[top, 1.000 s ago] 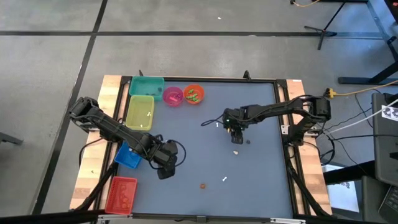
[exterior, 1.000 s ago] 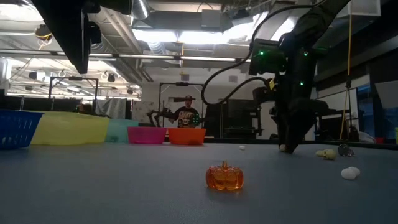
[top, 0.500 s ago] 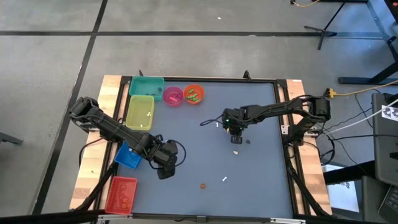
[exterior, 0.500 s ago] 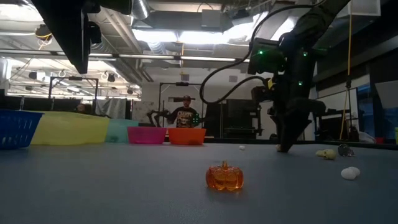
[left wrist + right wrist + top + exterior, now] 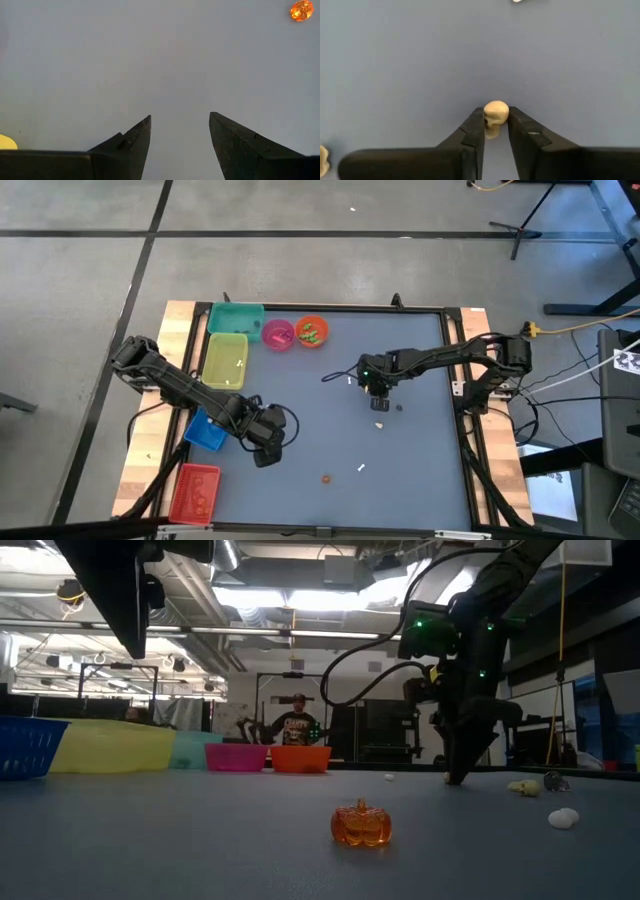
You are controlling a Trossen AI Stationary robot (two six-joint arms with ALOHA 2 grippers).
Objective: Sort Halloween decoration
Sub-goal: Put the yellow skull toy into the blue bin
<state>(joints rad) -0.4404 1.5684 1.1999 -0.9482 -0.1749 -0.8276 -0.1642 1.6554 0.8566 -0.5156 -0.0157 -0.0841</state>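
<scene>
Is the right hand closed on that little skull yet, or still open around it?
Closed on it: in the right wrist view both fingers press against the cream skull, with no gap visible on either side. The right hand is down at the table.

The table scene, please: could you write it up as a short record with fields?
right gripper: at the mat's middle, fingertips on either side of a small cream skull, touching it
left gripper: open, empty, over bare mat near the blue bin
loose trinkets: orange pumpkin near the front edge; white piece to its right
bins: teal, yellow, red along the left side
bowls: pink, orange at the back
</scene>
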